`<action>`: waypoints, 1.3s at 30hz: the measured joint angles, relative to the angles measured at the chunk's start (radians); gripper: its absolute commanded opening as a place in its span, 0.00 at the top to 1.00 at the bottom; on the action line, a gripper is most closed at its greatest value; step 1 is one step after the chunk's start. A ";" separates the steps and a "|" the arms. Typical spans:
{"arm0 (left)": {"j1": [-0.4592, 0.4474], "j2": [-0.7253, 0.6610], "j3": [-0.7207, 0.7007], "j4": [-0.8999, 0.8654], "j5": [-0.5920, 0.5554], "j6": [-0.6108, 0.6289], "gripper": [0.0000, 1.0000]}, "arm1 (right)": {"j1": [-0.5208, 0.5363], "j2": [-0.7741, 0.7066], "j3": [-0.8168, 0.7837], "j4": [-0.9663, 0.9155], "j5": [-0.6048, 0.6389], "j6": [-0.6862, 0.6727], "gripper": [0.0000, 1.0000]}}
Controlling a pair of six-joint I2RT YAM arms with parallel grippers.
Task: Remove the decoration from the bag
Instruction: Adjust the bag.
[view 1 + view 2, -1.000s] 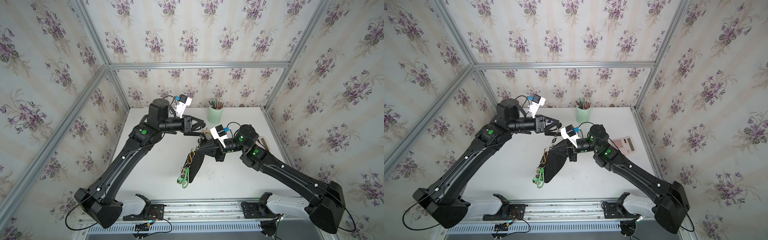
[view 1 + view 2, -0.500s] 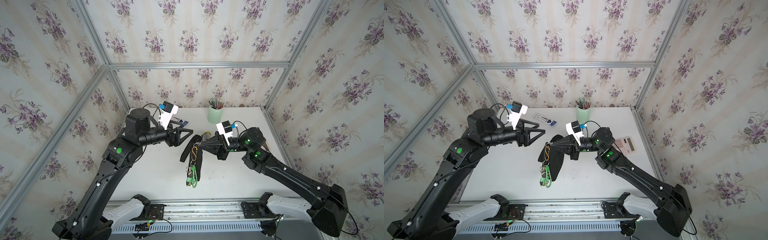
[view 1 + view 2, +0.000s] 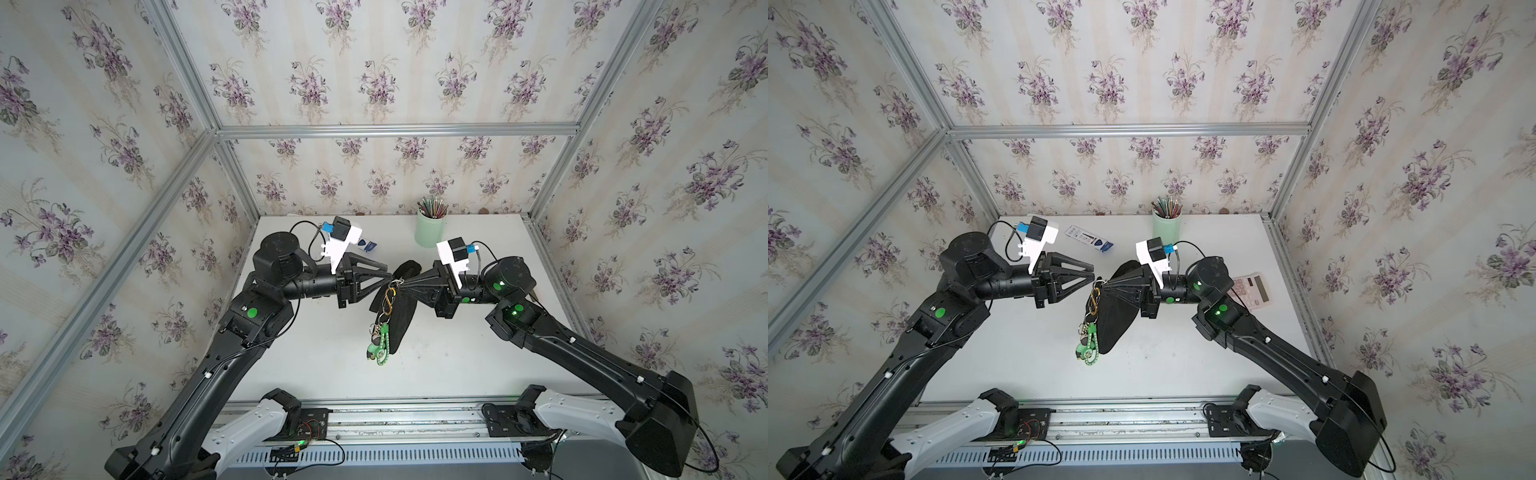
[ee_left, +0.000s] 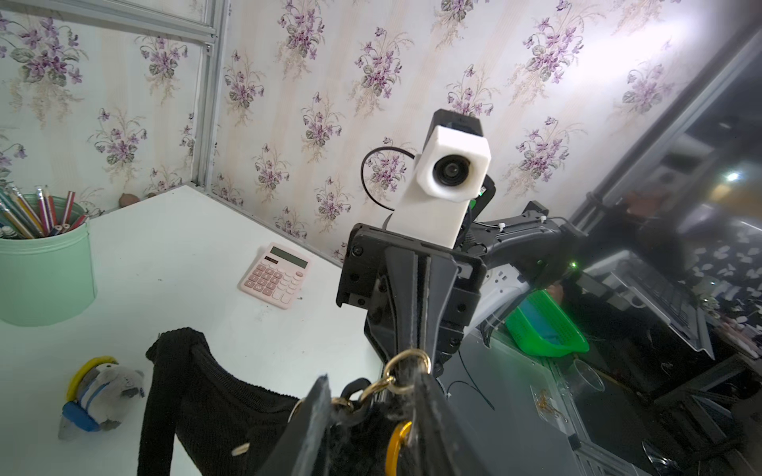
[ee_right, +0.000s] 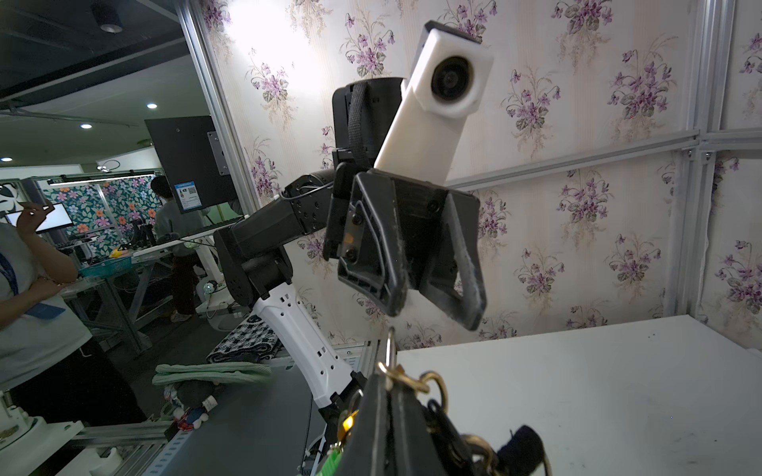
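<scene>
Slip danger
My right gripper (image 4: pixel 408 348) squeezes the bag's metal ring; left gripper (image 5: pixel 431 315), jaws apart, could miss the decoration (image 3: pixel 1088 351) and yank the bag loose.

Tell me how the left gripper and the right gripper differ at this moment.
The right gripper has its fingers shut on the metal ring at the top of the bag; the left gripper has its fingers apart and holds nothing. The right gripper carries the hanging bag with the decoration; the left gripper only points at its ring end. Both lie roughly level, tips facing each other.
</scene>
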 measured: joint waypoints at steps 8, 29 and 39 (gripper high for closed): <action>0.000 0.010 -0.031 0.050 0.075 -0.019 0.73 | 0.000 0.000 0.000 0.000 0.013 0.003 1.00; 0.000 0.039 0.023 -0.023 0.063 0.030 1.00 | -0.041 -0.109 -0.121 -0.021 0.075 -0.075 0.43; 0.000 0.072 0.066 -0.116 0.082 0.091 1.00 | -0.050 -0.172 -0.063 -0.140 0.129 -0.182 0.52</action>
